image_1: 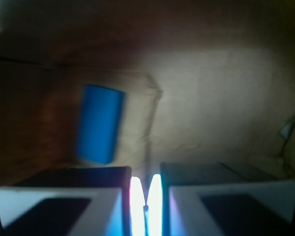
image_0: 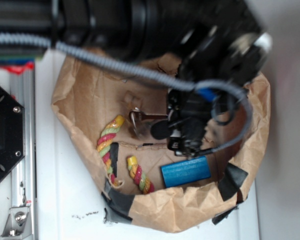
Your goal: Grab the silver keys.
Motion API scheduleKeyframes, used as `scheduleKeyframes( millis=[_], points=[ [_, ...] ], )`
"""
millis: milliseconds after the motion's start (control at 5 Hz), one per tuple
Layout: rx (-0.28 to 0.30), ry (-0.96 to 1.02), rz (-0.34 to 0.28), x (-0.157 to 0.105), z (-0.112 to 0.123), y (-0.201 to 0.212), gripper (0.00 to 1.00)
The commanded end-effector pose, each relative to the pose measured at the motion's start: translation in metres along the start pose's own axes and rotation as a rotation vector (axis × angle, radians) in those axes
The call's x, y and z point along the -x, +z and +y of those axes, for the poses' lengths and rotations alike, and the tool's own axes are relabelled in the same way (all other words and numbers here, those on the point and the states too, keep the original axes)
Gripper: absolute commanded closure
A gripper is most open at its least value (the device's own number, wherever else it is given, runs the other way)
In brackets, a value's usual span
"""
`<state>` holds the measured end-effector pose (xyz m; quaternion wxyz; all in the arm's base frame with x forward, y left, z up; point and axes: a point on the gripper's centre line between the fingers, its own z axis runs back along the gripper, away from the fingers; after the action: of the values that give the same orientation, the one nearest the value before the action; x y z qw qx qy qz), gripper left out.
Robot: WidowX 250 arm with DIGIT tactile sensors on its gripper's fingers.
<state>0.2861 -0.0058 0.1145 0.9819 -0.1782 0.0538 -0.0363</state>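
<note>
I am looking down into a brown paper bag (image_0: 85, 95) rolled open and taped at its rim with black tape (image_0: 117, 202), sitting on the white tabletop (image_0: 65, 165); the low walls seem meant to keep the loose items corralled. The gripper (image_0: 182, 137) hangs inside the bag, near its right-hand middle; in the wrist view the two fingers (image_1: 108, 196) stand almost together with only a thin bright slit between them, so I read them as closed, and I cannot tell whether anything is pinched there. Just left of the gripper in the exterior view is a small metallic shape, up at the gripper, not resting on the bag floor; blur keeps me from being sure whether it is the silver keys, and the wrist view does not show them. A blue block (image_0: 185, 171) lies below the gripper; two pieces of multicoloured rope toy (image_0: 108, 137) sit toward the left wall. My judgement: unless the keys are already pinched, the fingers must part and move over them before any grasp.
</note>
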Motion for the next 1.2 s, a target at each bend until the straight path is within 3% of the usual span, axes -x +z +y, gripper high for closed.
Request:
scheduleKeyframes(
  millis=[0, 200, 600, 800, 1000],
  points=[
    [0.029, -0.133, -0.137, 0.031, 0.003, 0.059, 1.0],
    [-0.005, -0.173, -0.206, 0.037, 0.007, 0.043, 1.0],
    [-0.022, -0.202, -0.272, 0.005, -0.008, 0.035, 1.0],
    [-0.07, -0.104, -0.258, -0.022, -0.018, 0.033, 1.0],
    [-0.09, -0.127, -0.307, -0.019, -0.024, 0.031, 1.0]
  ],
)
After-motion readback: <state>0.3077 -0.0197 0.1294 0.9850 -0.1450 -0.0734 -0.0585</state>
